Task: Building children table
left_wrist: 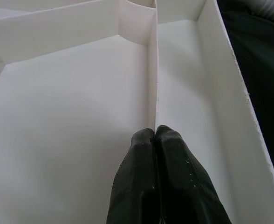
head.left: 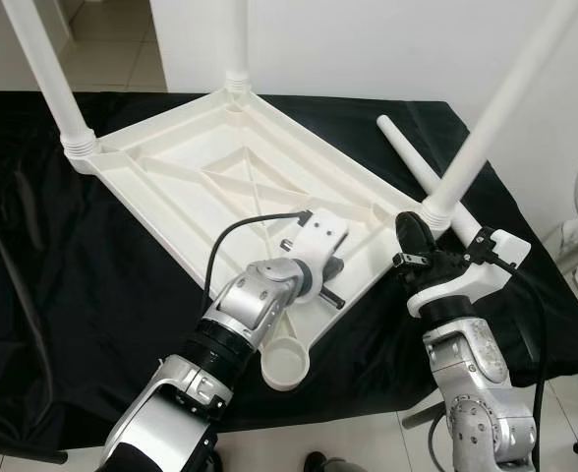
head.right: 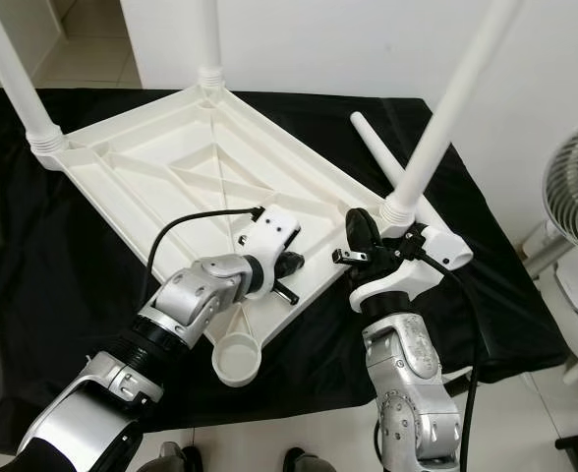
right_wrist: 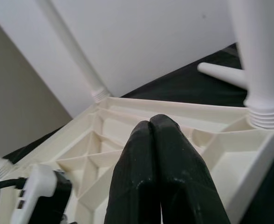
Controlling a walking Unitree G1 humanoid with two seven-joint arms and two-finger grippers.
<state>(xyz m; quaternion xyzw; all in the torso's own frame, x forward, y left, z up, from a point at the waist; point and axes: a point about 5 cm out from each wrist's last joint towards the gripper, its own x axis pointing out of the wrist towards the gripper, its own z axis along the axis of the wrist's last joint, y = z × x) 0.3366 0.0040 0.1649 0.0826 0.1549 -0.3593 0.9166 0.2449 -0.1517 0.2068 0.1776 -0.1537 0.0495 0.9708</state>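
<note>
- I see a cream-white tabletop (head.left: 210, 167), plain, with ribs of the same shade on its underside.
- The three fitted legs (head.left: 495, 108) are plain white, and so is the loose leg (head.left: 407, 152) on the cloth.
- The cloth (head.left: 63, 295) under it all is solid black, no print.
- My left gripper (left_wrist: 155, 140) and right gripper (right_wrist: 151, 135) have glossy black fingers; the arms are silver with white wrist housings.
- The fan (head.right: 574, 187) is white, the floor (head.left: 112, 44) pale tile.
</note>
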